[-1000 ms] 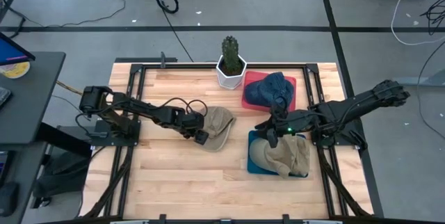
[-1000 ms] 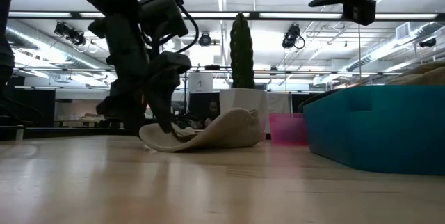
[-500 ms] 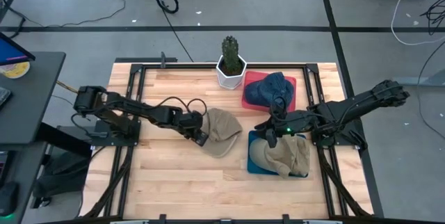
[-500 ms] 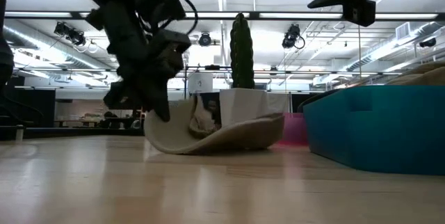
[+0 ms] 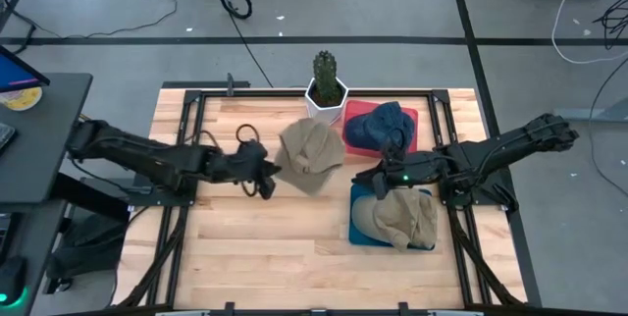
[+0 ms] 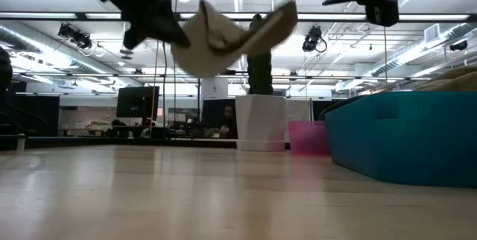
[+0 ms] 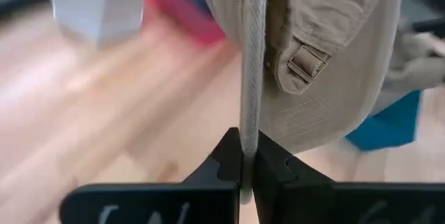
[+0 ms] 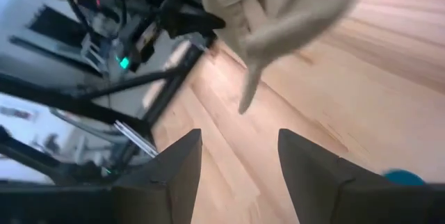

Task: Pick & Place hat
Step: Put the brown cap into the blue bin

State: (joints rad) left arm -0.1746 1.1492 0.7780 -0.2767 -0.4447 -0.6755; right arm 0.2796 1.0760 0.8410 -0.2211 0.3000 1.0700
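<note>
Floppy tan hat point(image 5: 310, 151), brim pinched, airborne

A tan cloth hat point(image 5: 310, 155) hangs limp in the air, off the tabletop. Its brim edge is pinched between the left jaws.

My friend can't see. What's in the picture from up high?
The left hand pinches a floppy tan cloth hat above the wooden table. The right hand hangs open over a teal bin holding another tan hat.
</note>
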